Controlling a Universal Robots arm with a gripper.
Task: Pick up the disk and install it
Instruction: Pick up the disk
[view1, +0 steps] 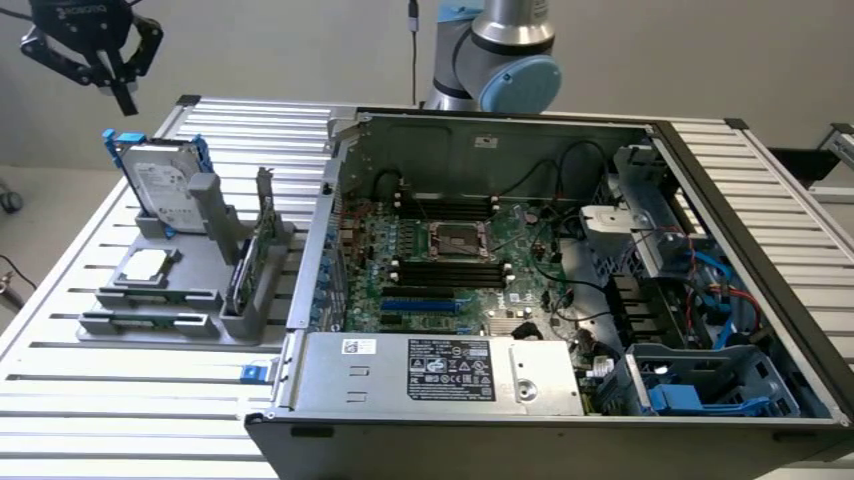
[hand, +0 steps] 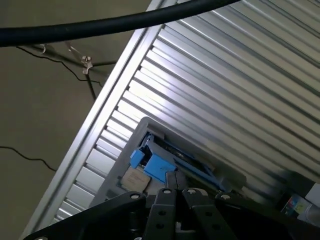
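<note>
The disk (view1: 167, 185), a silver-grey drive with a white label and blue rails, stands upright in a grey holder at the exterior view's left. My gripper (view1: 123, 98) hangs well above it, a little further back, shut and holding nothing. In the wrist view the disk (hand: 159, 165) lies below my closed fingertips (hand: 176, 191), seen edge-on with its blue rail towards me.
The grey fixture (view1: 160, 322) also carries a small square CPU chip (view1: 144, 265) and an upright green card (view1: 248, 262). An open computer case (view1: 350, 160) fills the middle and right of the ribbed metal table (view1: 120, 410), with a blue-lined drive bay (view1: 707, 385) at its near right corner. A black cable (hand: 100, 25) crosses the wrist view.
</note>
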